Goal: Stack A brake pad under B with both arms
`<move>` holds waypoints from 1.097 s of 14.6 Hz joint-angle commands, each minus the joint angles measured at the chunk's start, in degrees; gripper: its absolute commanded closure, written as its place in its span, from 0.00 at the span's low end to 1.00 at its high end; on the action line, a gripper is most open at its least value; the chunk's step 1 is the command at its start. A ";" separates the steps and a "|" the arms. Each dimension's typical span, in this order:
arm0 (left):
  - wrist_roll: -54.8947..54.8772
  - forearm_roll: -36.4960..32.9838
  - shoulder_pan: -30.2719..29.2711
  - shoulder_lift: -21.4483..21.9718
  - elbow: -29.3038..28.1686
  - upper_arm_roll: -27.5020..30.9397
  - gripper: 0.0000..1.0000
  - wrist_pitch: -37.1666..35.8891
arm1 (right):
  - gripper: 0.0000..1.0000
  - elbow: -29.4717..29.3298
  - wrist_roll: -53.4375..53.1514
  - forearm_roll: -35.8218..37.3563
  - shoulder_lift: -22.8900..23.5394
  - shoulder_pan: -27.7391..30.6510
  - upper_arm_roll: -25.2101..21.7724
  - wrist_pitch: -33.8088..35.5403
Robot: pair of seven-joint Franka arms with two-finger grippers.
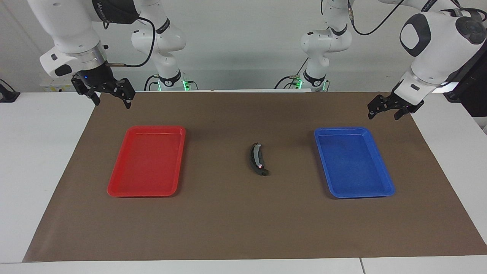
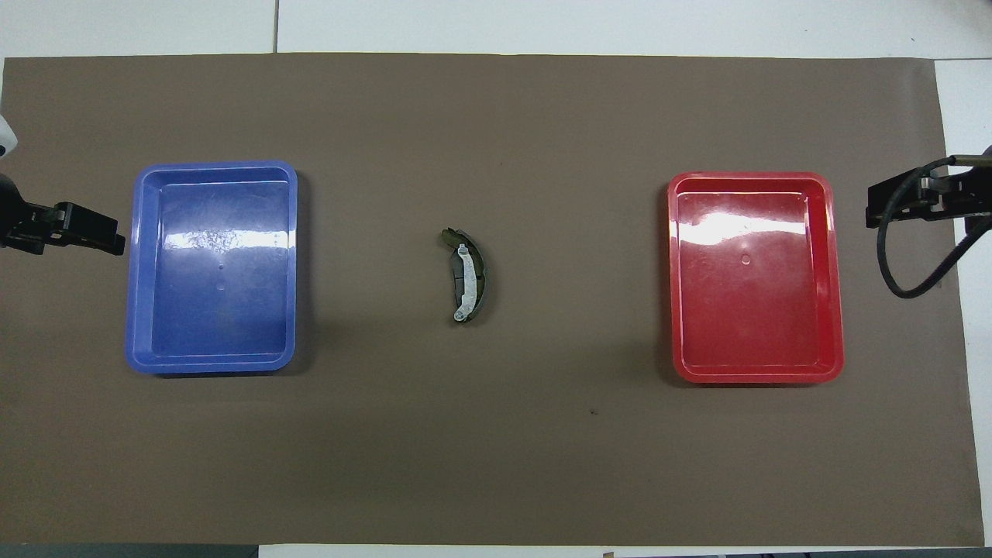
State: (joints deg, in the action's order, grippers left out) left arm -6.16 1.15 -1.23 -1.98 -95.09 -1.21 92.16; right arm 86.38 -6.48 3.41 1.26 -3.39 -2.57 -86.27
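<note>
Both end effectors hang spread and empty: the left end effector (image 1: pixel 385 111) over the brown mat's edge by the blue tray (image 1: pixel 384 189), the right end effector (image 1: pixel 110 98) over the mat's edge near the red tray (image 1: pixel 118 189). B (image 1: pixel 258 159), a curved black crescent with a silvery-grey strip, lies on the bench between the trays; the A brake pad cannot be made out separately.

Stacked pads (image 1: pixel 257 159) on mat (image 1: pixel 236 224), between two trays (image 1: pixel 146 161) (image 1: pixel 354 163)
</note>
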 commanded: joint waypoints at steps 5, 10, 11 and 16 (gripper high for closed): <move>0.54 -0.01 -0.27 0.92 -1.24 -0.03 0.00 0.74 | 0.00 -0.69 0.78 -3.48 -0.12 0.93 0.73 2.51; 0.54 -0.01 -0.27 0.92 -1.24 -0.03 0.00 0.74 | 0.00 -0.51 1.56 -2.02 -0.38 0.84 0.64 1.98; 0.54 -0.01 -0.27 0.92 -1.24 -0.03 0.00 0.74 | 0.00 -0.51 2.69 -0.27 -0.38 0.76 0.72 1.98; 0.54 -0.01 -0.27 0.92 -1.24 -0.03 0.00 0.74 | 0.00 -0.25 3.32 -0.69 -0.47 0.67 0.81 2.16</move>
State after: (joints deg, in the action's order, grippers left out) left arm -6.15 1.15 -1.23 -1.98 -95.09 -1.21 92.16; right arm 86.06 -4.65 2.48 1.24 -3.38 -2.26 -84.75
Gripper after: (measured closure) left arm 0.000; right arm 0.000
